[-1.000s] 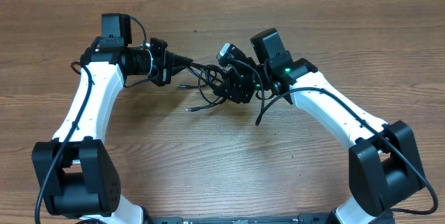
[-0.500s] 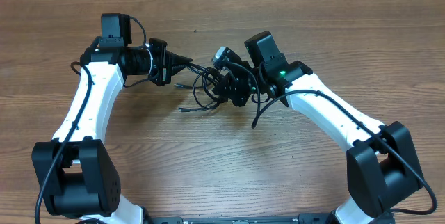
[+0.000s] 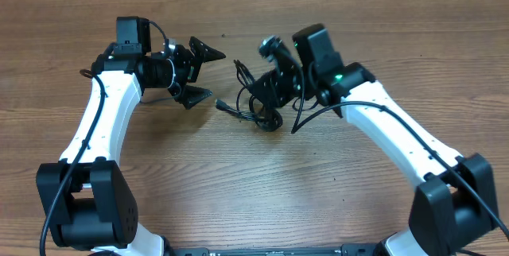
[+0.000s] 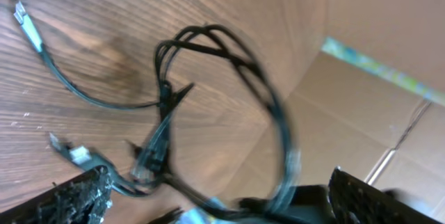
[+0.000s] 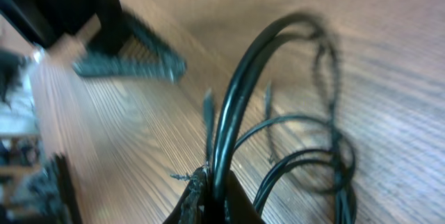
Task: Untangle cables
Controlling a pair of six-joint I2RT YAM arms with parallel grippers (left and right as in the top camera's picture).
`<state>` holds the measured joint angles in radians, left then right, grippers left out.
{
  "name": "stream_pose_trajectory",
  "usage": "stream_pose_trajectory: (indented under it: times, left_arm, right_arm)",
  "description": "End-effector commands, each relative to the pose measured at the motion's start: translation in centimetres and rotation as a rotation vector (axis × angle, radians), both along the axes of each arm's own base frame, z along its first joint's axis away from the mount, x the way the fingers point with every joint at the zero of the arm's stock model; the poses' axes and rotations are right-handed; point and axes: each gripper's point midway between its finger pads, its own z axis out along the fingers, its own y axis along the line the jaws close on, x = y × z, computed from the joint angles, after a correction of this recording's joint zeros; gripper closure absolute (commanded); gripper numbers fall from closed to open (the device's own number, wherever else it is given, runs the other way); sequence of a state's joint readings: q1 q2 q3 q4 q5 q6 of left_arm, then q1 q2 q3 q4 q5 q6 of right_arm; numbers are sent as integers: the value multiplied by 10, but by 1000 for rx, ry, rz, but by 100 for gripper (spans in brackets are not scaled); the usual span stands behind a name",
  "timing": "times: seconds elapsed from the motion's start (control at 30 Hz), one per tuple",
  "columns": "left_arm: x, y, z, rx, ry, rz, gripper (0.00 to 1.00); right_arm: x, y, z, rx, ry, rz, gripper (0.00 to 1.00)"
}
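The cables (image 3: 256,105) are a small knot of thin black cords held up in the air above the wooden worktop (image 3: 238,176). The right tool (image 3: 274,89) is directly at the right side of the cables and is clenched on them. In the right wrist view a few cords come up out of its closed jaws in a tight arch and go down again to loose loops that hang above the wood. The left tool (image 3: 211,73) stands to the left of the cables, near them but apart, with its jaws spread wide; it is released. One cord end with a small plug (image 3: 223,104) reaches out of the cables toward the left tool and hangs above the worktop. In the left wrist view the cables make one big round loop with a twisted part below it, and a silver-tipped plug (image 4: 23,15) hangs above the wood at the left of this loop. This view is blurred, so I cannot tell how many cords there are.
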<state>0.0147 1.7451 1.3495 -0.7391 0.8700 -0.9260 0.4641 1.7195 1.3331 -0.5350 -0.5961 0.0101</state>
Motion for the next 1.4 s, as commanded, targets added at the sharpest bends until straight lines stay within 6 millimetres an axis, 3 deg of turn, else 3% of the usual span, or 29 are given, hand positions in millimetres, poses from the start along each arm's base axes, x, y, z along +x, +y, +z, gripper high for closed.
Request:
stream_pose_trajectory:
  times: [0.0, 0.27, 0.6, 0.87, 1.37]
  left_arm:
    - [-10, -3, 10, 49, -89, -87, 0]
    - [-30, -18, -6, 139, -44, -162, 0]
    - [-42, -49, -21, 258, -17, -208, 0]
    - [-42, -53, -25, 302, -15, -193, 0]
    - [-43, -56, -29, 345, -25, -204, 0]
  right_arm:
    - [21, -12, 49, 109, 31, -150, 96]
    - [41, -26, 60, 201, 132, -308, 96]
    - [41, -21, 69, 274, 211, -341, 96]
    - [42, -16, 80, 355, 303, -380, 96]
    - [36, 4, 126, 549, 357, -261, 96]
